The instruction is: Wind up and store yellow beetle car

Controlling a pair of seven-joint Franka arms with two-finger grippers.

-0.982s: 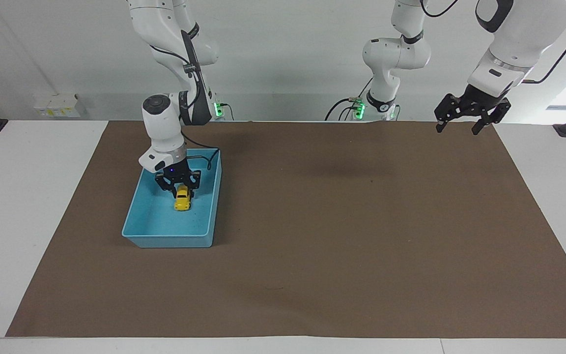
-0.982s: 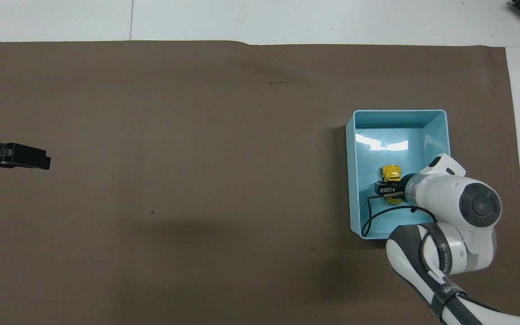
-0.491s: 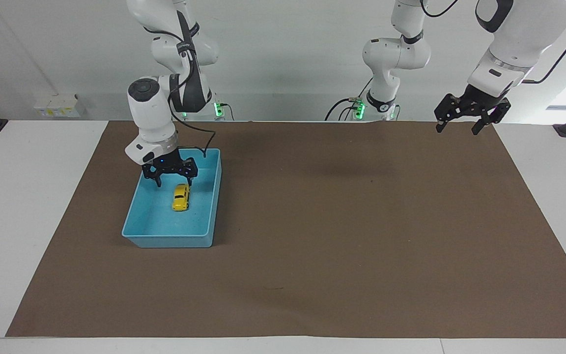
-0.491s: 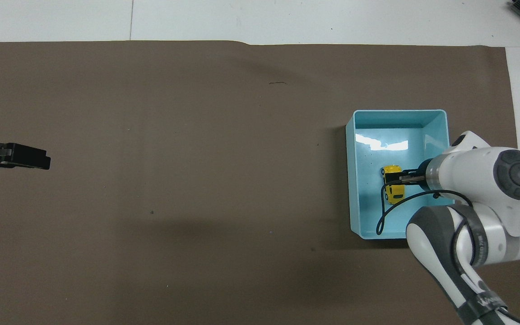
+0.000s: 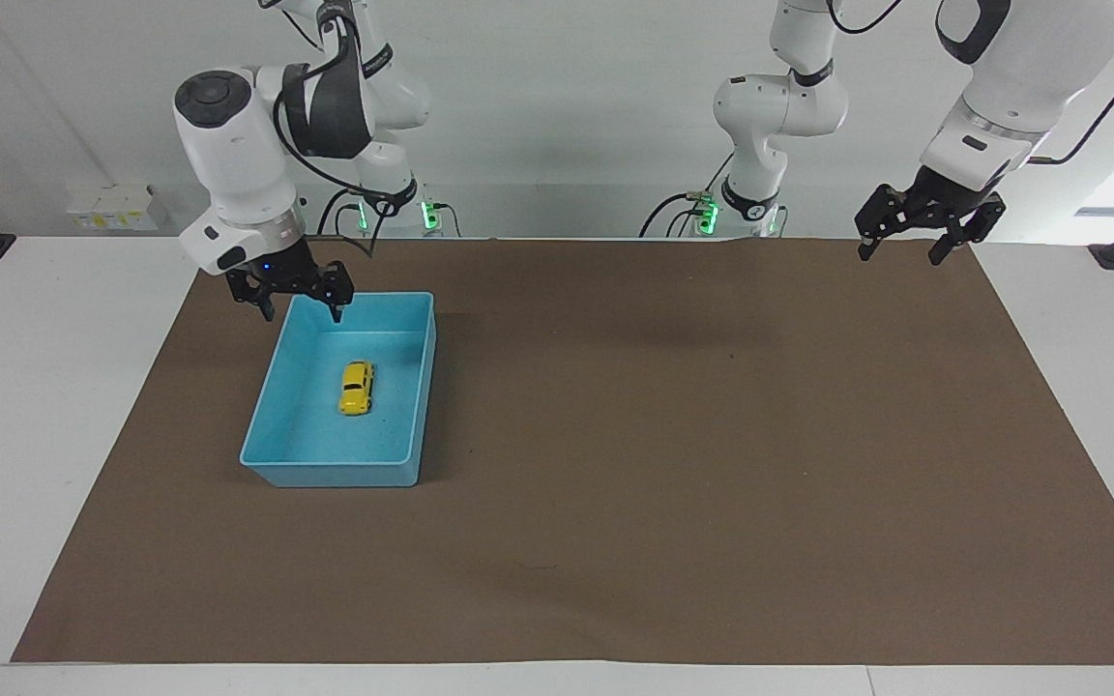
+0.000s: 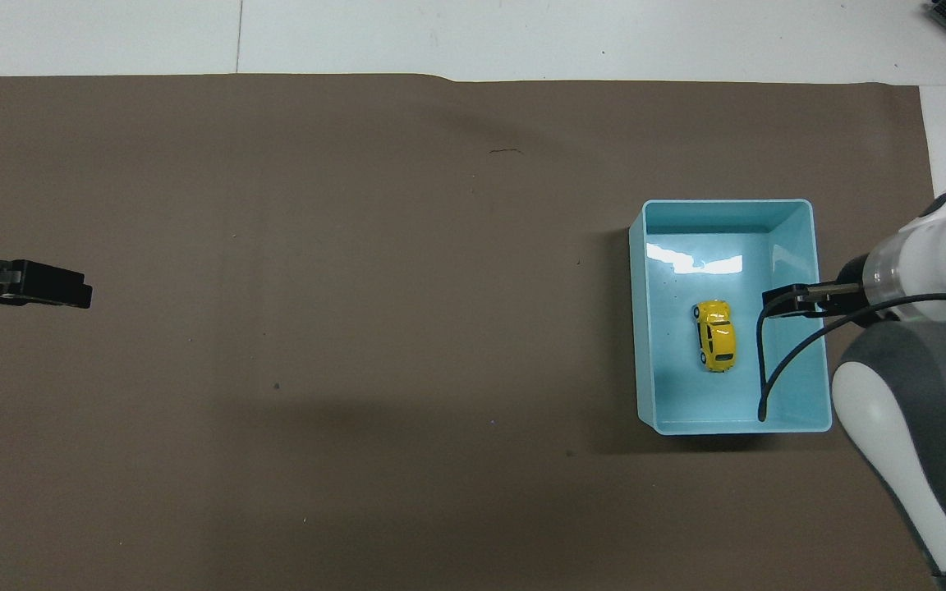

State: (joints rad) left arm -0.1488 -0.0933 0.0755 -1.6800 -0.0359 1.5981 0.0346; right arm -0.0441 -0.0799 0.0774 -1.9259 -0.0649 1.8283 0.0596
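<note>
- Brown mat (image 5: pixel 673 464) on white table.
- Right gripper (image 5: pixel 293 302): spread wide, empty, raised over blue bin (image 5: pixel 262 462) rim; yellow beetle car (image 5: pixel 357 387) below, inside.
- Left gripper (image 5: pixel 905 246): spread wide, empty, waiting aloft.

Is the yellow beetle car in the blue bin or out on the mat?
In. The yellow beetle car sits on its wheels on the floor of the blue bin, apart from its walls, with nothing gripping it.

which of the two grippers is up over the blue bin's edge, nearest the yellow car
The right gripper, open, over the blue bin at the right edge; the yellow beetle car lies free inside. The left gripper, also open, waits over the mat's left side.
</note>
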